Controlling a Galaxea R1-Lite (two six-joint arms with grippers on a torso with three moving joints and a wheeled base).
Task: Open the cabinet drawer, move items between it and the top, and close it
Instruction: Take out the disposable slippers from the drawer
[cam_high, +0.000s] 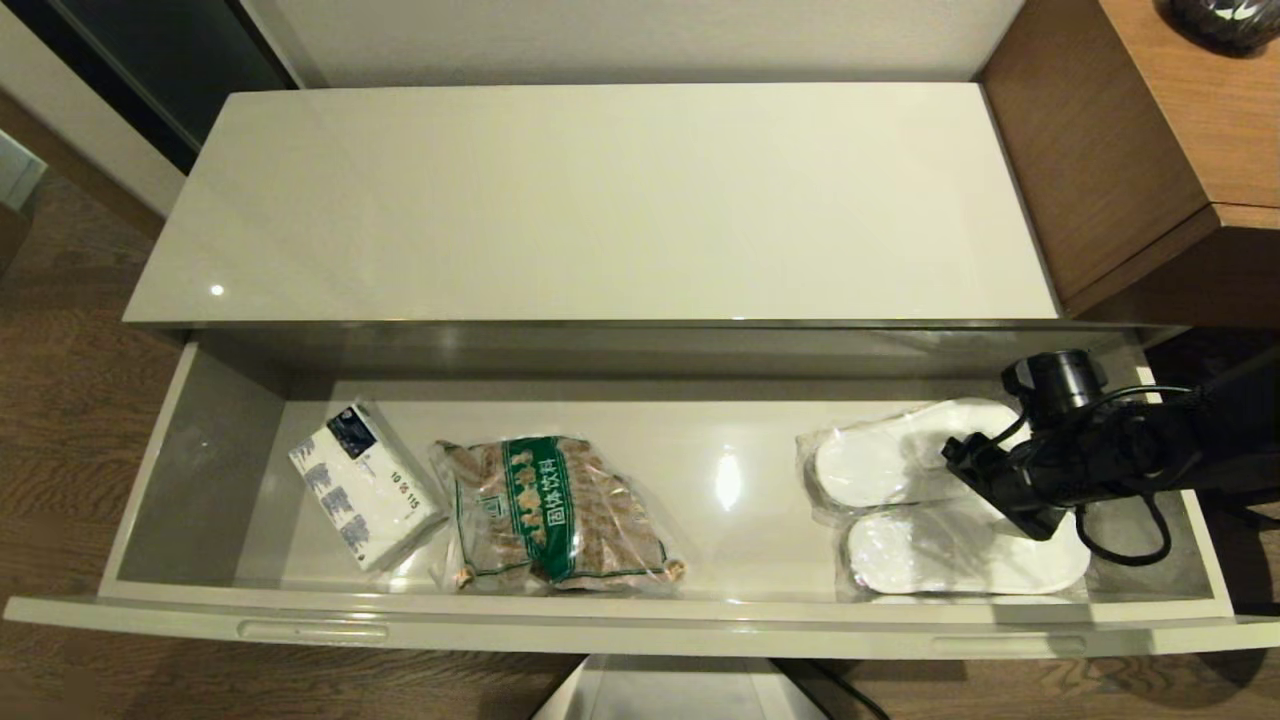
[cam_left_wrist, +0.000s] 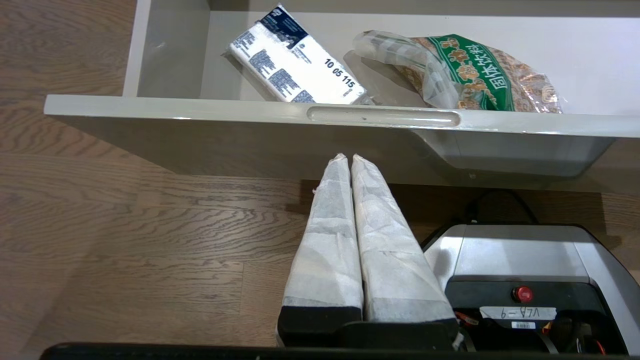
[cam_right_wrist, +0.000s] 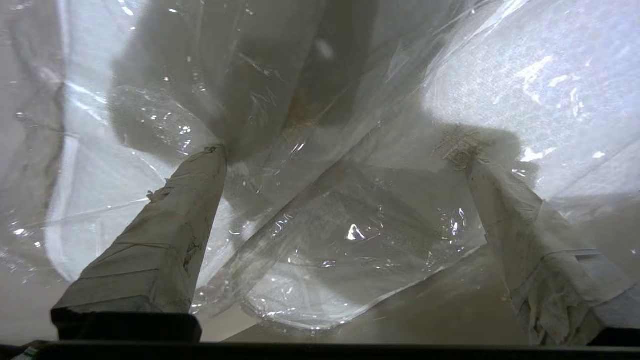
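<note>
The cabinet drawer (cam_high: 640, 625) stands pulled out wide below the bare glossy top (cam_high: 600, 200). Two white slippers in clear bags lie side by side at the drawer's right end, one farther back (cam_high: 880, 455) and one nearer the front (cam_high: 940, 560). My right gripper (cam_high: 975, 480) reaches down over them. In the right wrist view it (cam_right_wrist: 340, 150) is open, fingers spread wide, tips against the crinkly plastic (cam_right_wrist: 350, 235), with nothing gripped. My left gripper (cam_left_wrist: 346, 159) is shut and empty, low in front of the drawer's front rim (cam_left_wrist: 200, 107).
A white-and-blue tissue pack (cam_high: 365, 485) and a clear bag of brown pieces with a green label (cam_high: 555, 510) lie in the drawer's left half. A taller brown desk (cam_high: 1150, 130) adjoins the cabinet on the right. My base (cam_left_wrist: 525, 270) stands on the wood floor under the drawer.
</note>
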